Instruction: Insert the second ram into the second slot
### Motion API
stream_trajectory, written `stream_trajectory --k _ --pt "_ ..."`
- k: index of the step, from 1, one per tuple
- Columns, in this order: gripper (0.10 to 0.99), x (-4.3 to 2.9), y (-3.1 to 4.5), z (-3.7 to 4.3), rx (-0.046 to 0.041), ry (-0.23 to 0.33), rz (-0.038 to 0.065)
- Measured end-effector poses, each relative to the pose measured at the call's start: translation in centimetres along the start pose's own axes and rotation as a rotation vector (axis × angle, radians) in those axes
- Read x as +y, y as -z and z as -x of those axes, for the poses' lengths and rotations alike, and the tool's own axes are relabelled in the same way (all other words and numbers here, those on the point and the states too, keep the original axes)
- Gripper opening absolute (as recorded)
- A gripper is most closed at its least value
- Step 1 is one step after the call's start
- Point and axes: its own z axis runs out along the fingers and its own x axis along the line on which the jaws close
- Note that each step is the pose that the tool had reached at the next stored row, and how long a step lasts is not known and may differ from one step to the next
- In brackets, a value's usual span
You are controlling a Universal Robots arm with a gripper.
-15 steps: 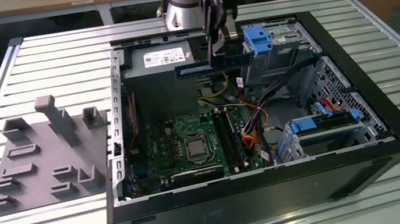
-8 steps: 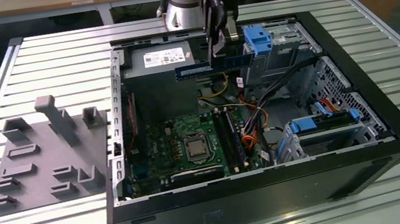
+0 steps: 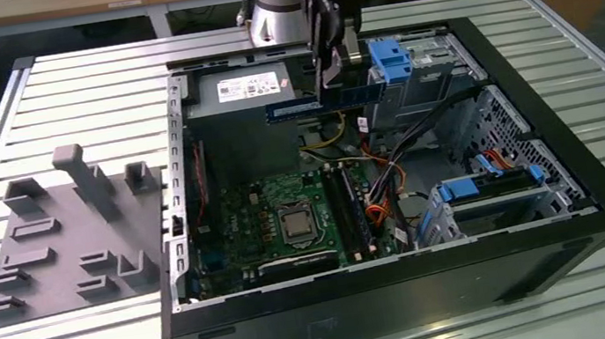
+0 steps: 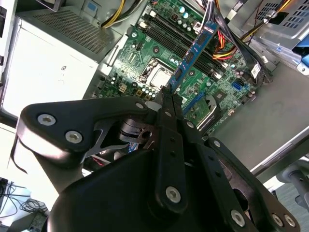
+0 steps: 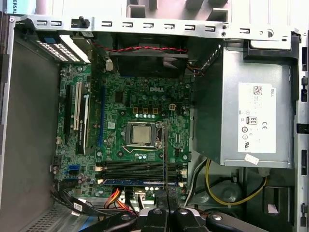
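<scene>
On the exterior view's left, a grey plastic fixture block [image 3: 62,230] lies on the slatted metal table [image 3: 89,84]. Right of it sits the open black computer case [image 3: 566,186] with its green motherboard [image 3: 274,218]. Over the case's far part, the black two-finger gripper [image 3: 340,93] is clenched on the thin blue circuit-board ram stick [image 3: 294,109], held level and clear of the black memory slots [image 3: 346,203].

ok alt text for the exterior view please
A black gripper holds a thin blue ram stick over an open computer case with its green motherboard exposed. A grey fixture tray sits on the slatted table at the exterior view's left.
</scene>
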Motion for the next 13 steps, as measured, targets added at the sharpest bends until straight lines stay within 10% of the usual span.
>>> stream_trajectory --k 13 --pt "0.118 0.01 0.0 -0.51 0.0 0.0 0.0"
